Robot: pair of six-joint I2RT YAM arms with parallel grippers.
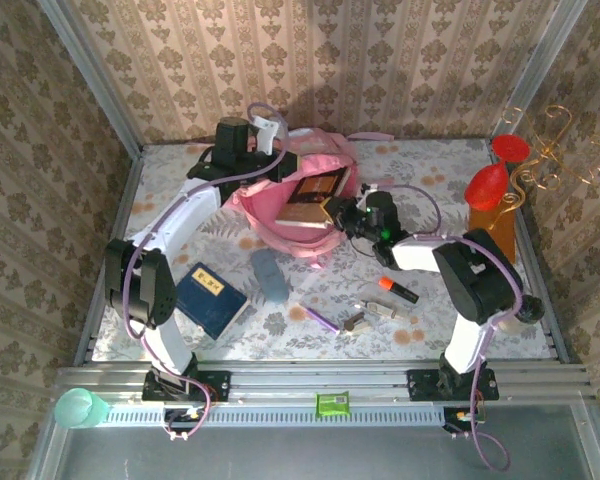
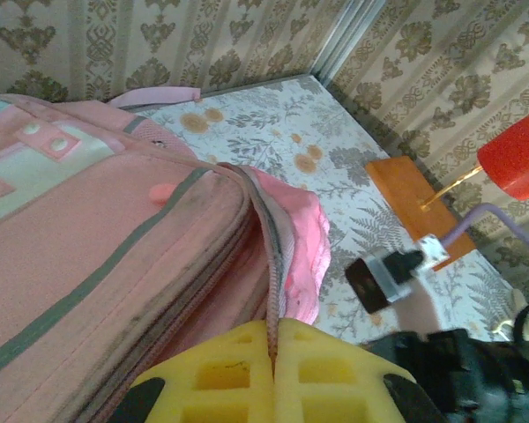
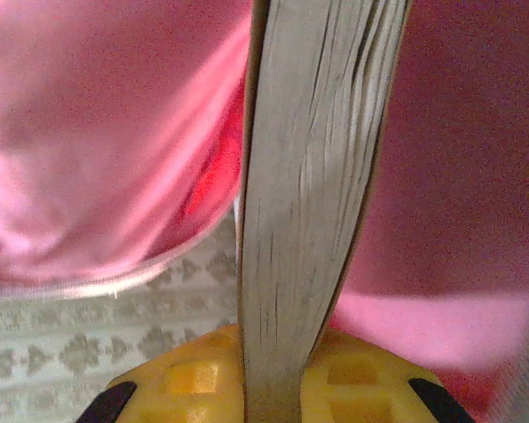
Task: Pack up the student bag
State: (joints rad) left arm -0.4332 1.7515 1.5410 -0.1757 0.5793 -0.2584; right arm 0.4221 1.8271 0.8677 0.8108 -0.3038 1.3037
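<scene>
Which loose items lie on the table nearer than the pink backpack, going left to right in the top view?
In order: dark blue flat book → grey-blue oval pouch → thin purple pen → orange-and-black marker.

Walls: beige damask wallpaper on the far, left and right sides. Table: pale cloth with grey leaf and orange flower print. Aluminium rails along near edge. Metal posts at far corners. Even light.

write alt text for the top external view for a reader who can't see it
A pink student bag lies open on a floral table; the left gripper pinches its rim and the right gripper holds a brown book at its mouth. A blue book, a grey oval object and a marker lie on the near side.
</scene>
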